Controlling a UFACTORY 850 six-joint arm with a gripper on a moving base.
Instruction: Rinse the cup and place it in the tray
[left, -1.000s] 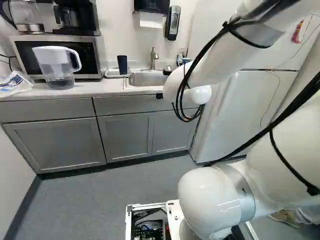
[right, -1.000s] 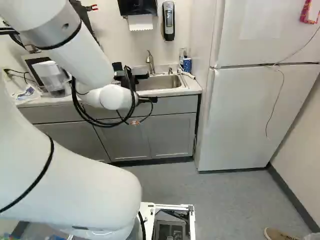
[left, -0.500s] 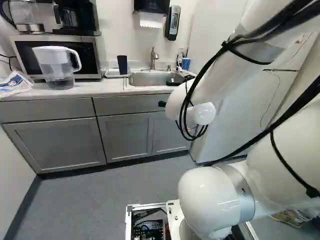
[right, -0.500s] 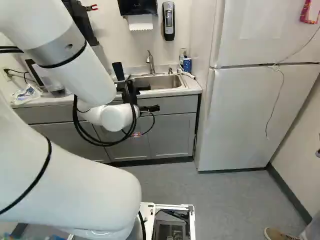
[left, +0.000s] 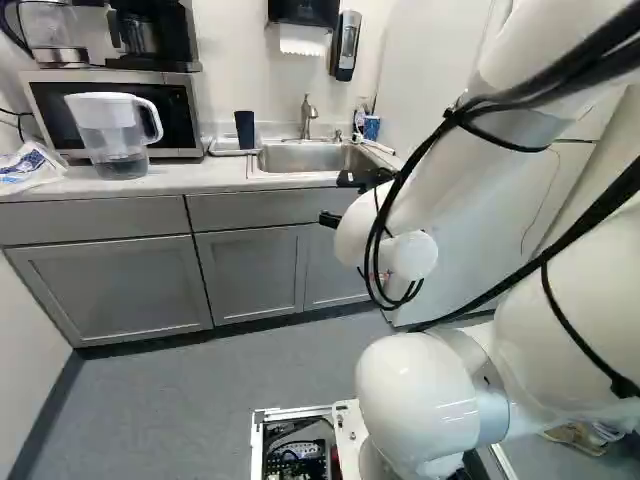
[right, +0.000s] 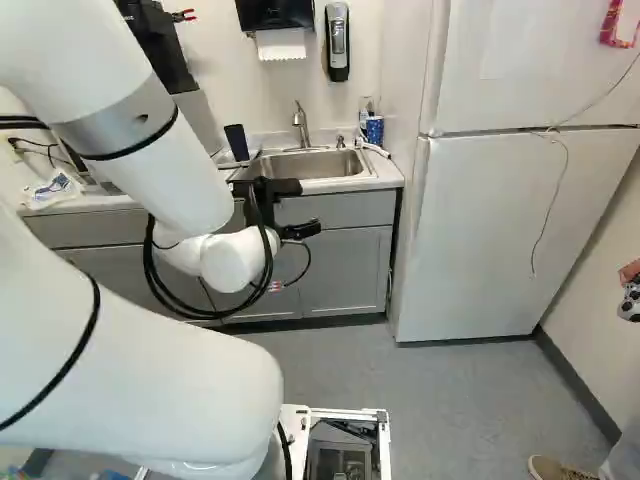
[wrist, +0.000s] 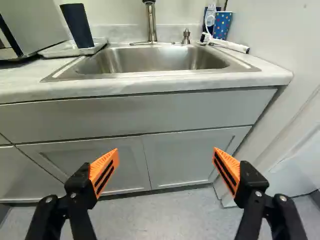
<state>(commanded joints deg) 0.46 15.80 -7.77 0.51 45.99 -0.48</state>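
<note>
Navy cup (wrist: 77, 25): stands in tray (wrist: 65, 51), left of sink (wrist: 150, 59); rinse unverifiable.
Gripper (wrist: 165, 152): released and empty, near side of countertop (wrist: 150, 84).
Step, judged: clearing away; retract straight nearward, fingers spread, before any turn.

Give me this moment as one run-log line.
gripper: open, empty, before the cabinet below the sink | dark cup: standing in the tray | rinsed: cannot tell

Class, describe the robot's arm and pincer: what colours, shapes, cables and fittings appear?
The arm is glossy white, with rounded segments and grey bands. Black cables run outside it, held by black ties. The pincer has two black fingers, visible screws and tapering orange pads with dark slots.
</note>
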